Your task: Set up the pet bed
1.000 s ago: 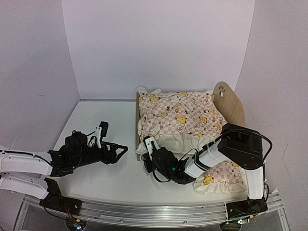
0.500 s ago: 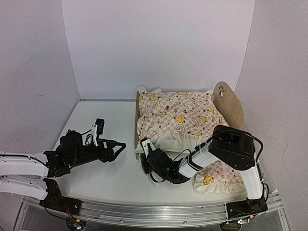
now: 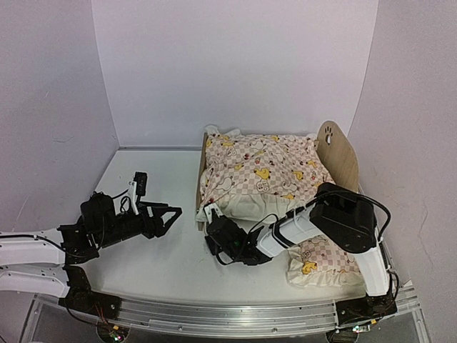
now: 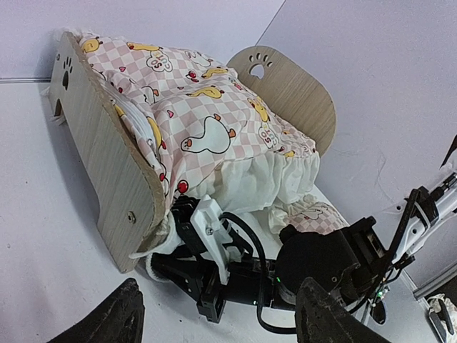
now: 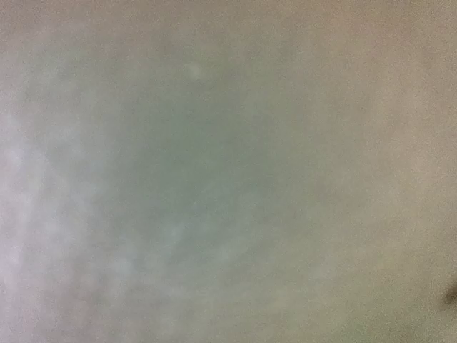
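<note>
Our right claw (image 3: 208, 223) is down at the footboard corner of the pet bed (image 3: 341, 153), grip hidden from us; our left claw (image 3: 171, 220) stands wide open.

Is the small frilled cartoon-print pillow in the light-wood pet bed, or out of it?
Out. The pillow lies on the white table, outside the pet bed, partly under the right arm.

left arm (image 3: 39, 249) raised, reaching right | left fingers (image 4: 118, 321) spread wide | right arm (image 3: 289, 232) stretched leftward | right fingers (image 4: 177, 269) mostly hidden
</note>
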Motion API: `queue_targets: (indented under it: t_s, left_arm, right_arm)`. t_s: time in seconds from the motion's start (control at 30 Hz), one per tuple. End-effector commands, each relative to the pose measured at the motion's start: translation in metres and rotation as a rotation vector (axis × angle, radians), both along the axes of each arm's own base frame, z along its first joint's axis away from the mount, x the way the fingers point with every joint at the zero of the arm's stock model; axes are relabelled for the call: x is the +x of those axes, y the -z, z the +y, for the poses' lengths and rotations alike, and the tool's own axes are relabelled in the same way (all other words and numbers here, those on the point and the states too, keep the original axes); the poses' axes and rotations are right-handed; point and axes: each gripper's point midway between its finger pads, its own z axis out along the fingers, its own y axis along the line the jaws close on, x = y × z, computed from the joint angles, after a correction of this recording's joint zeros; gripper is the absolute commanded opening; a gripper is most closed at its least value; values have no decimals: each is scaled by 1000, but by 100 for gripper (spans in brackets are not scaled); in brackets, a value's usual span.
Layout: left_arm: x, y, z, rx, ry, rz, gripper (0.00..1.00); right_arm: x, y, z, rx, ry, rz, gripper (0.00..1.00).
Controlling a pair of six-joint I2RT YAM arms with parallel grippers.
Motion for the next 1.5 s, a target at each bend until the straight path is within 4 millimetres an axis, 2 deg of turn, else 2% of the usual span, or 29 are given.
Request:
queue_targets:
  t_s: [0.0,0.03,0.13,0.23,0.3,0.43,0.5,0.63,0.73,0.83,0.9,1.0,1.1,1.23,1.3,1.37,1.47]
  left_arm:
    - [0,-24,5,-32,-19,-55,73]
    - [0,-26,6,-35,-22,-58,73]
    - [1,-27,10,-32,-36,-62,73]
    - [2,-22,11,-18,-51,-50,73]
    - [4,-17,13,-12,-64,-34,74]
    - [9,1,12,8,-90,24,75]
    - [11,12,8,25,-86,59,74]
    - [13,28,0,28,-72,129,63]
    - [8,43,-9,-6,-9,189,60]
    - [-4,49,-23,-87,120,258,63]
    - [-8,58,-33,-111,168,319,69]
    - [-15,69,-46,-176,230,420,69]
    - [-17,69,-55,-254,276,466,67]
    - [-16,89,-73,-253,304,563,63]
    - [-16,86,-78,-301,332,570,62]
    - [-14,88,-84,-311,347,578,56]
    - [-11,91,-88,-321,348,589,52]
  right_arm:
    - [-9,47,-14,-160,-30,104,5]
    - [-8,46,-11,-160,-31,100,0]
    - [-5,30,-9,-144,-16,92,0]
    - [-14,-5,-13,-97,-24,119,0]
    - [-26,-21,-17,-67,-53,172,0]
    - [-66,-33,-9,18,-205,330,0]
    - [-77,-39,-8,51,-245,369,0]
    - [-99,-57,1,127,-359,425,0]
    - [-122,-74,9,217,-477,470,0]
    - [-149,-89,13,320,-626,503,0]
    - [-153,-96,14,361,-656,487,0]
    - [-151,-107,18,409,-683,433,0]
    - [-142,-101,23,399,-672,382,0]
    - [-134,-99,27,389,-656,335,0]
    - [-133,-100,27,389,-659,318,0]
    - [-134,-100,27,382,-662,309,0]
    - [-140,-98,29,363,-680,292,0]
